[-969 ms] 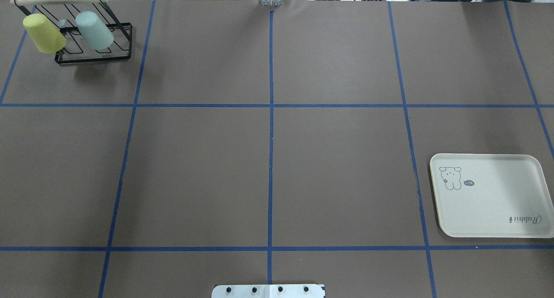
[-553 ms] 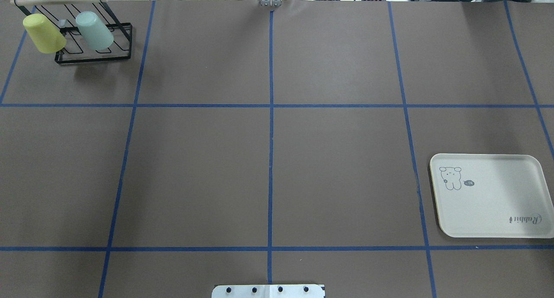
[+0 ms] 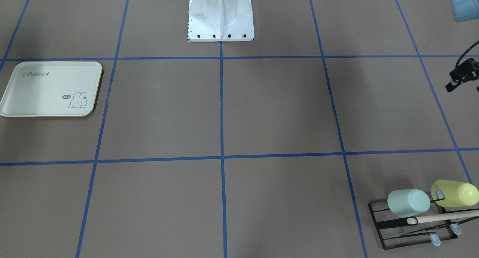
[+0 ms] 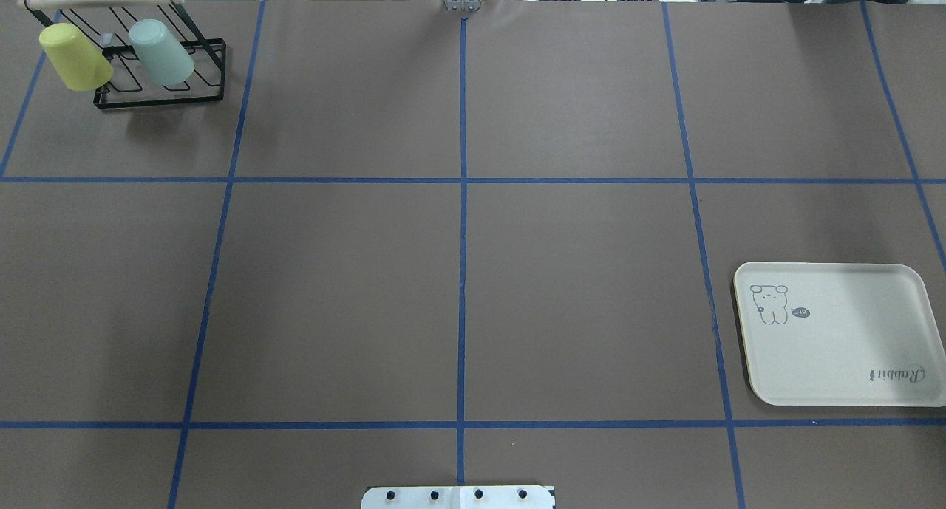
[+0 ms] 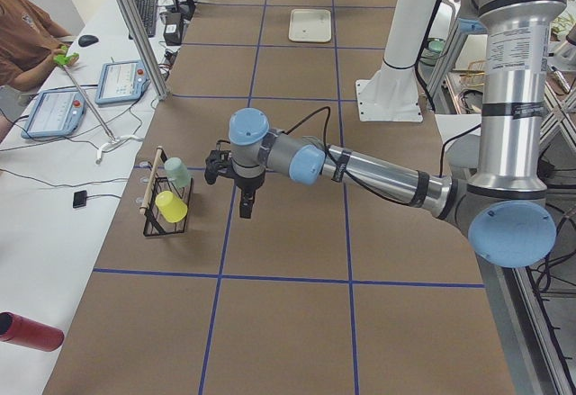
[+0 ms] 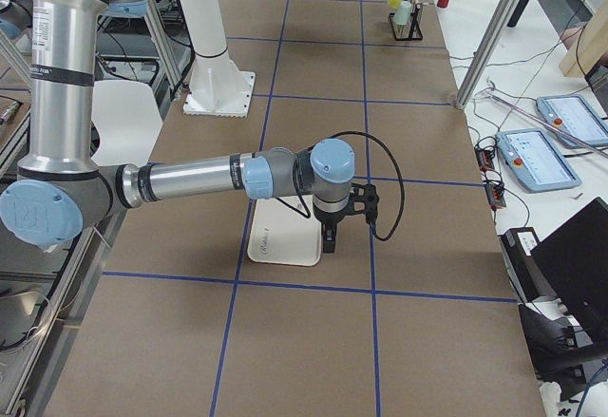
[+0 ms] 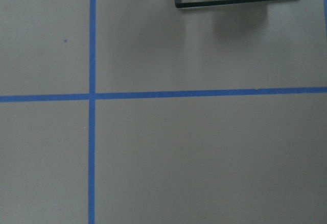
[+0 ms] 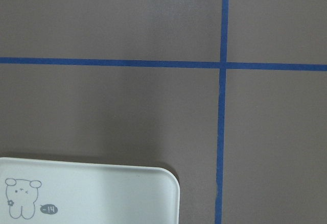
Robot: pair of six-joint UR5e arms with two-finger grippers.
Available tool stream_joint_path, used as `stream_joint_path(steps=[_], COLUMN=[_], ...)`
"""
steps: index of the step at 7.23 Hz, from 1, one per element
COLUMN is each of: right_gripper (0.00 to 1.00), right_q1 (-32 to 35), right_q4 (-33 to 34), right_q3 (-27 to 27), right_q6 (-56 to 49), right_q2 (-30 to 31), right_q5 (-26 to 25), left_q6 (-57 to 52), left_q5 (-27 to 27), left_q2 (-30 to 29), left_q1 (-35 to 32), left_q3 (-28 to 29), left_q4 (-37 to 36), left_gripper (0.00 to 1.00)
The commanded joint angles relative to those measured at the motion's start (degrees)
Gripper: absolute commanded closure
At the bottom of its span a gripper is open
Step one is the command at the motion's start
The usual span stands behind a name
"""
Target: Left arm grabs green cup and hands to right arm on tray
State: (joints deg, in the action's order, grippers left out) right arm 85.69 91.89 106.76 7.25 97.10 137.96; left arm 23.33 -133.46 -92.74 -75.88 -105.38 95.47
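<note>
Left pincer [image 5: 246, 213], wide open, is held near the black wire rack [image 4: 159, 99] at the far left of the surface [image 4: 458, 272], where the green cup [image 4: 161, 51] is propped tilted; jaws to stay open, squared across its wall, kept off the yellow-green cup [image 4: 74, 57].

Script on the tray [image 3: 48, 89]: "Rabbit", in one corner.
Speech bubble [image 3: 66, 97] beside the bunny drawing [image 3: 78, 100]: "hi", small and barely legible.
</note>
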Motion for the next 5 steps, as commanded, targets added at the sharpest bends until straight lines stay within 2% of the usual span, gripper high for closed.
stream_joint_path(steps=[1,2,4,5], right_gripper=[0.00,0.00,0.00,0.00], right_q1=[-0.6,-0.9,-1.1,-1.2], right_q4=[-4.2,-7.4,-8.7,-8.8], right_q3=[-0.1,-0.2,-0.2,-0.2], right_q6=[-0.2,0.2,0.5,0.3], right_q2=[0.4,2.4,2.6,2.6], right_q5=[0.6,0.6,0.6,0.6], left_q6=[8.8,9.0,8.6,8.6], left_q5=[2.0,4.5,6.4,7.3], left_q2=[-11.4,-15.2,-24.0,-25.2], left_q1=[4.9,6.4,8.3,8.4], left_q3=[6.4,9.8,19.6,21.2], left_q4=[-0.6,-0.6,-0.2,0.0], left_gripper=[0.00,0.00,0.00,0.00])
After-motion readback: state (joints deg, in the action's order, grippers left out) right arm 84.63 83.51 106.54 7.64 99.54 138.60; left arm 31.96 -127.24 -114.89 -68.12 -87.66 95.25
